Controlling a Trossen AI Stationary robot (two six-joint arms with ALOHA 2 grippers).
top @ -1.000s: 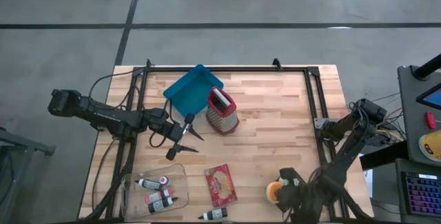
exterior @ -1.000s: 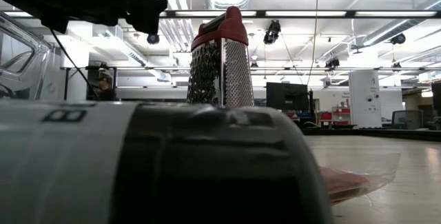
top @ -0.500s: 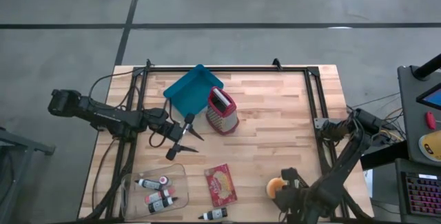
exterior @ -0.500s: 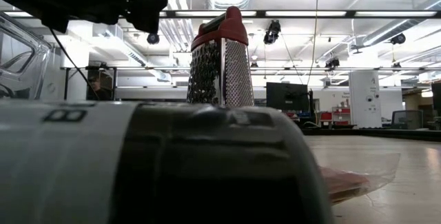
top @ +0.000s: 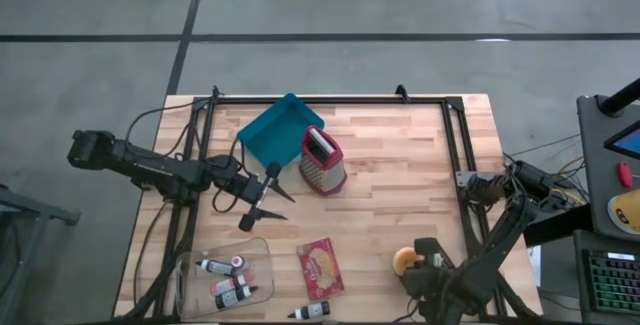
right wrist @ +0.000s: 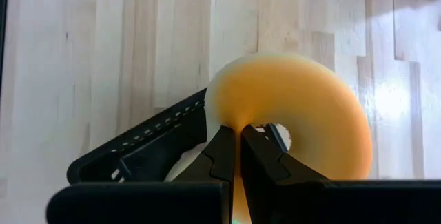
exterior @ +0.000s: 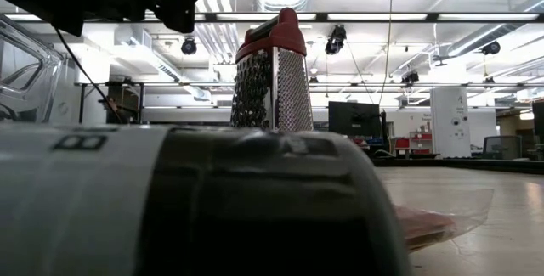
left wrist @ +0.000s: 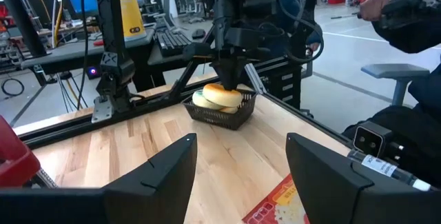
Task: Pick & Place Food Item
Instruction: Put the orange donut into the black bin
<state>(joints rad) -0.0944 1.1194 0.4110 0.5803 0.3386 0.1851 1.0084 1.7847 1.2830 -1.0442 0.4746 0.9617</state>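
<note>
Right now my right pincer [right wrist: 238, 131] is closed tight on the rim of an orange doughnut [right wrist: 310, 114], fingertips pinching its edge with no gap between them. Directly under the pincer is a black mesh basket [right wrist: 151, 141], and the doughnut lies over it, part of the ring reaching past the basket's wall above the wooden surface [right wrist: 83, 58]. Seen from across the surface, the doughnut sits on top of a pale bun [left wrist: 202, 100] that lies lower in the same basket, with my closed fingers coming down onto it from above.

Farther out from this pincer, a flat red packet [top: 320, 267] lies on the surface, near the basket but not touching it. Beyond the packet is a clear tub [top: 262, 255] with small tubes in it, and one more tube [top: 312, 311] lies loose just beside the packet's near end.

Well apart, on the other side, my left pincer [top: 280, 205] hangs above the bare wood with its fingers spread wide and nothing between them. Just beside it stands a red-topped metal grater [top: 323, 160], upright, and next to the grater lies a blue tray [top: 270, 130].
</note>
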